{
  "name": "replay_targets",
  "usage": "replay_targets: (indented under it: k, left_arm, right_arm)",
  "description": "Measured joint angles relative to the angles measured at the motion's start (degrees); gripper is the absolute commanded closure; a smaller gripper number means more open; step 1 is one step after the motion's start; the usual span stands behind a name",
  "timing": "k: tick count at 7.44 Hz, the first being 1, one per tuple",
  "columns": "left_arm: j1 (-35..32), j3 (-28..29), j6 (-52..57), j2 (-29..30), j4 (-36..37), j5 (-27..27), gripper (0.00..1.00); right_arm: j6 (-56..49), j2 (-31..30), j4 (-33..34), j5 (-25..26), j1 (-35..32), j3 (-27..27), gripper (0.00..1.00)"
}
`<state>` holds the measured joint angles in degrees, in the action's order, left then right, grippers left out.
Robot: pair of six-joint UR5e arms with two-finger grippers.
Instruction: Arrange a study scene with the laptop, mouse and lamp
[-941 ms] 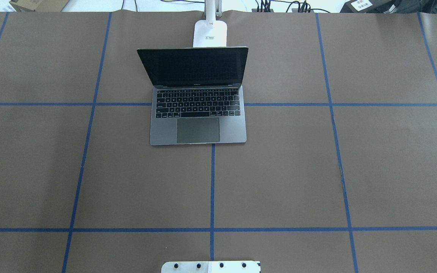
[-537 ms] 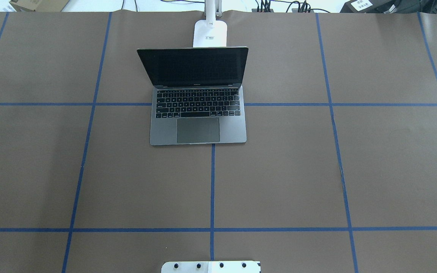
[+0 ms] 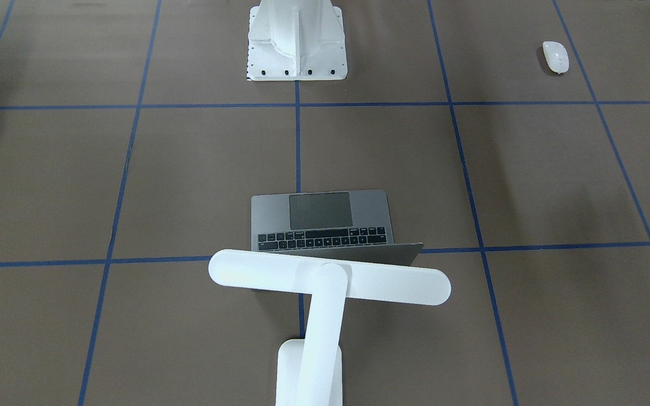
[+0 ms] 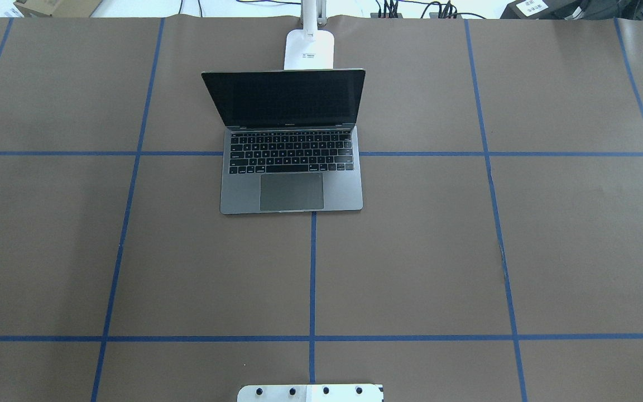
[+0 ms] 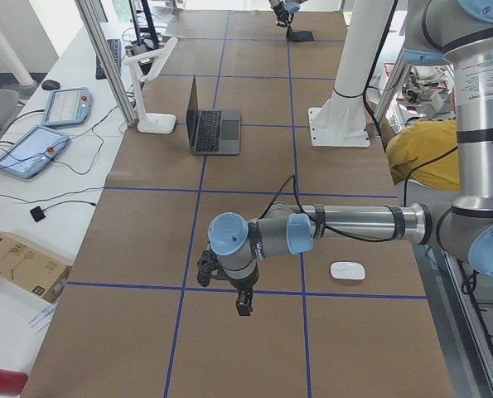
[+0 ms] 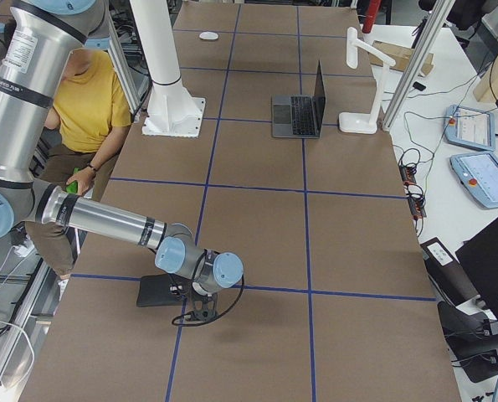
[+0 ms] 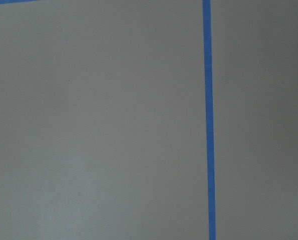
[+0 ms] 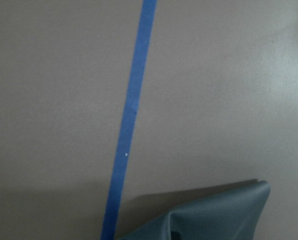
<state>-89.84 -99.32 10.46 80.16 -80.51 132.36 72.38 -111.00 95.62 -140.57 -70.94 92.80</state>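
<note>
The laptop [image 4: 291, 167] stands open at the table's far middle, screen dark. The lamp [image 3: 325, 282] stands behind it, its light bar over the lid; its base also shows in the overhead view [image 4: 309, 50]. The mouse [image 3: 555, 56] lies on the near left part of the table. In the exterior left view my left gripper [image 5: 243, 307] hangs high over bare paper, apart from the mouse [image 5: 346, 270]. In the exterior right view my right gripper [image 6: 200, 314] is low beside a black mat [image 6: 158, 291]. The left one is open, the right one shut.
The white bolted pedestal [image 3: 297, 42] stands at the robot's edge, mid table. The mat's corner is creased in the right wrist view [image 8: 209, 215]. Blue tape lines grid the brown paper [image 4: 411, 251]. Tablets and cables lie beyond the far edge [image 5: 31, 149].
</note>
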Motion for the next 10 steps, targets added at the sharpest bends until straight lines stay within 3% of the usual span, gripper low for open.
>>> replay_targets:
  k: [2, 6, 10]
  left_arm:
    - [-0.04, 0.04, -0.08, 0.0, -0.02, 0.0, 0.0]
    - [0.09, 0.77, -0.36, 0.16, -0.07, 0.0, 0.0]
    - [0.1, 1.07, -0.51, 0.35, 0.0, 0.73, 0.0]
  right_arm:
    - [2.33, 2.78, 0.05, -2.35, -0.06, 2.9, 1.0]
    - [11.63, 15.13, -0.54, -4.14, -0.03, 4.71, 1.0]
    - [36.7, 32.79, -0.76, -3.26, 7.51, 4.79, 1.0]
